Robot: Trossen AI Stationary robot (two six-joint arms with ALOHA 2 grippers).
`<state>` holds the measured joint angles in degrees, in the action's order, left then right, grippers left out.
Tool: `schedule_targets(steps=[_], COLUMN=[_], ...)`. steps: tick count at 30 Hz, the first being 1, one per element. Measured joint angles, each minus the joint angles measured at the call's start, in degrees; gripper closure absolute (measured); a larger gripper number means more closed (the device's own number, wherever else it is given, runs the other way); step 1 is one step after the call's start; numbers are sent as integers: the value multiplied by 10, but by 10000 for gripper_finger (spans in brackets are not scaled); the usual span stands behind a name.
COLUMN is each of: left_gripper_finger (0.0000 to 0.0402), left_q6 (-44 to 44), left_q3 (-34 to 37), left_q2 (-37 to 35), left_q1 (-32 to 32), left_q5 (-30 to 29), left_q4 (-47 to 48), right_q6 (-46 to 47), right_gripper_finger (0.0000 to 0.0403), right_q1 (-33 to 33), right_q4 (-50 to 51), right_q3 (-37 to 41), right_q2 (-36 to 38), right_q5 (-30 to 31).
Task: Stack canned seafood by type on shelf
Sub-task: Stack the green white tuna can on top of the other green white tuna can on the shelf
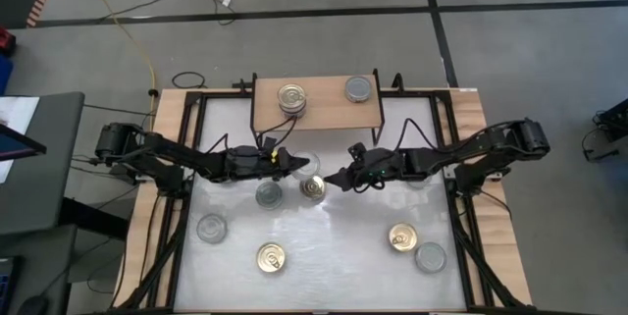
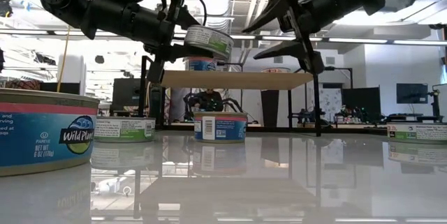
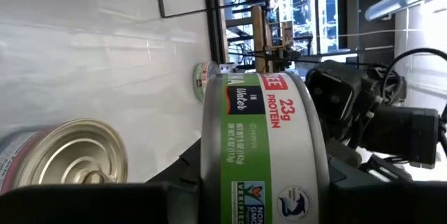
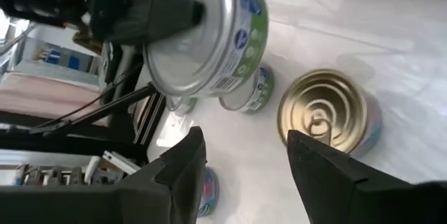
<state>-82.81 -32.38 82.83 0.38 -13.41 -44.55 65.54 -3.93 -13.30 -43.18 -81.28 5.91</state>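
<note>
My left gripper (image 1: pixel 299 165) is shut on a green-labelled, silver-lidded can (image 2: pixel 209 40), raised higher than the shelf board (image 2: pixel 237 79). My right gripper (image 1: pixel 332 179) stands open just to the can's right, facing it, with nothing between its fingers (image 4: pixel 183 160). The light-wood shelf (image 1: pixel 324 114) at the far side carries a stack of gold-lidded cans (image 1: pixel 291 97) and a silver-lidded can (image 1: pixel 358 87). Below the grippers, a gold-lidded can (image 1: pixel 312 187) and a silver-lidded one (image 1: pixel 268 194) stand on the white table. My left gripper pinches the can by its two flat ends, one finger (image 4: pixel 174 15) on a flat silver face (image 4: pixel 185 46) and the other hidden behind the can. The fingers come level from the table's left. The can hangs clear of the table, its top slightly tilted.
More cans stand on the near half of the table: silver-lidded (image 1: pixel 211 227) and gold-lidded (image 1: pixel 271 257) on the left, gold-lidded (image 1: pixel 402 237) and silver-lidded (image 1: pixel 430 256) on the right. Free shelf board lies between the stack and the single can.
</note>
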Motion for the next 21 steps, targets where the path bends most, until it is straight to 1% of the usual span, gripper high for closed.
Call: schedule_targets(steps=[7, 10, 13, 18, 21], left_gripper_finger=[286, 286, 286, 286, 286], left_q6=[0, 7, 7, 7, 5], left_q3=[0, 0, 0, 0, 0], left_q2=[0, 0, 0, 0, 0], left_q1=[0, 0, 0, 0, -1], left_q5=[0, 0, 0, 1, 1], left_q4=[0, 1, 0, 0, -1], right_q6=[7, 9, 10, 13, 39], right_gripper_finger=[177, 169, 150, 105, 86], right_q1=[-1, 0, 0, 0, -2], right_q4=[8, 10, 10, 9, 9], right_q3=[0, 0, 0, 0, 0], right_q2=[0, 0, 0, 0, 0], right_q5=[-9, -9, -10, -12, -10])
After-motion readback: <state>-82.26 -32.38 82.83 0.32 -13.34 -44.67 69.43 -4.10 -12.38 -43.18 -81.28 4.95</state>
